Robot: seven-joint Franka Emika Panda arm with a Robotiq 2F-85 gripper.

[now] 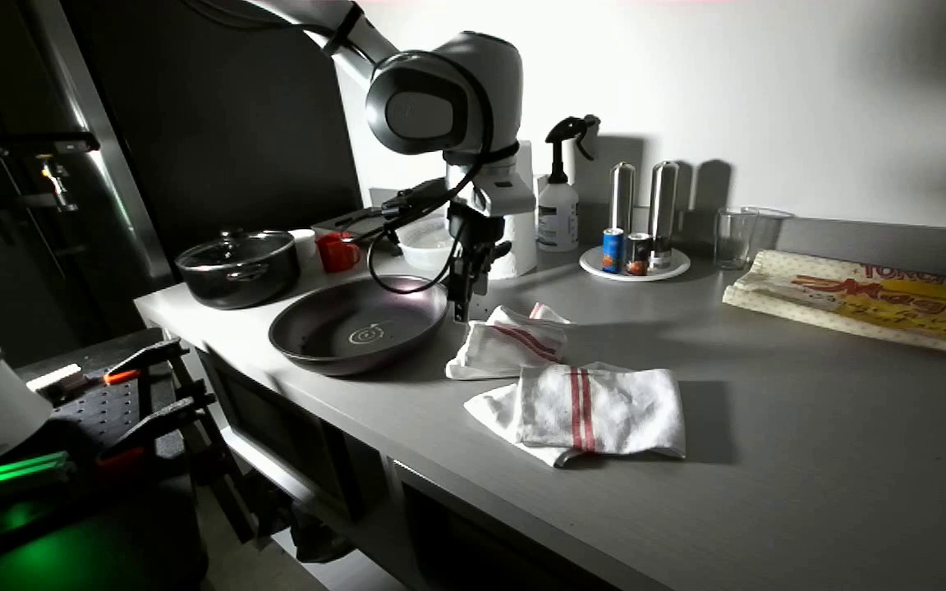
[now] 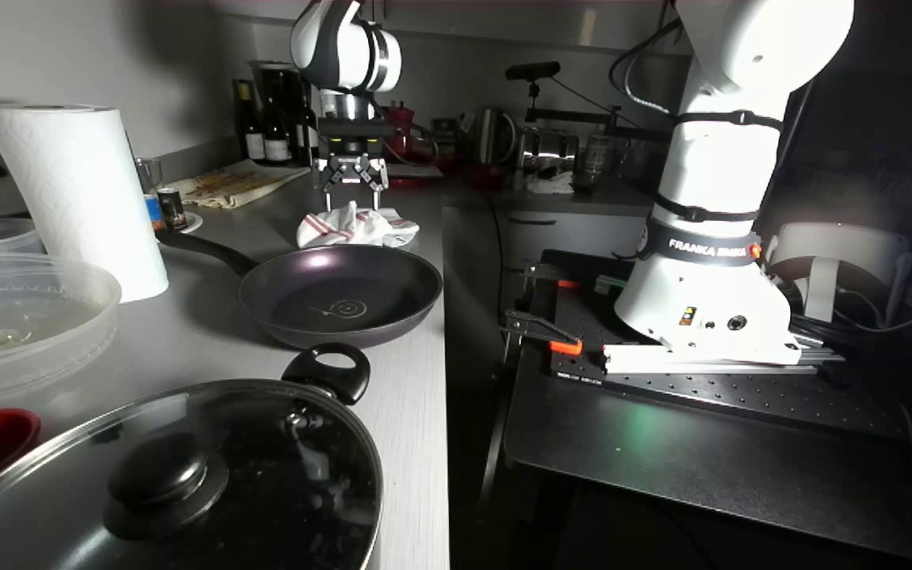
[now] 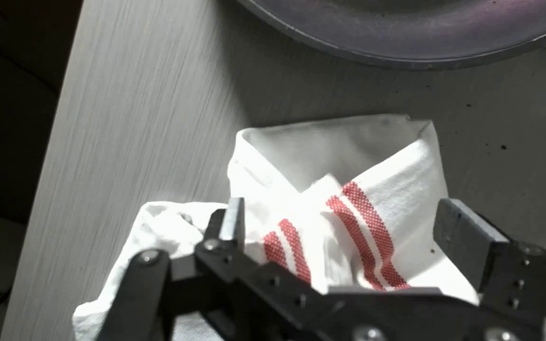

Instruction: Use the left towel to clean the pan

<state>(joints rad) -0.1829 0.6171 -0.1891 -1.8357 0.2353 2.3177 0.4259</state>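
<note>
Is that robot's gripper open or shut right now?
Open. In the wrist view, the gripper has its two fingers wide apart, with part of the towel nearer the pan showing between them.

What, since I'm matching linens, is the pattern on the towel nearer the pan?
White towel with paired red stripes; clearest in the wrist view.

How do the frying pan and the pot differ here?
The frying pan is uncovered; the pot has its lid on. The frying pan is shallow, the pot deeper. The frying pan has a long handle, the pot a short loop handle. Both are dark and stand on the counter.
</note>
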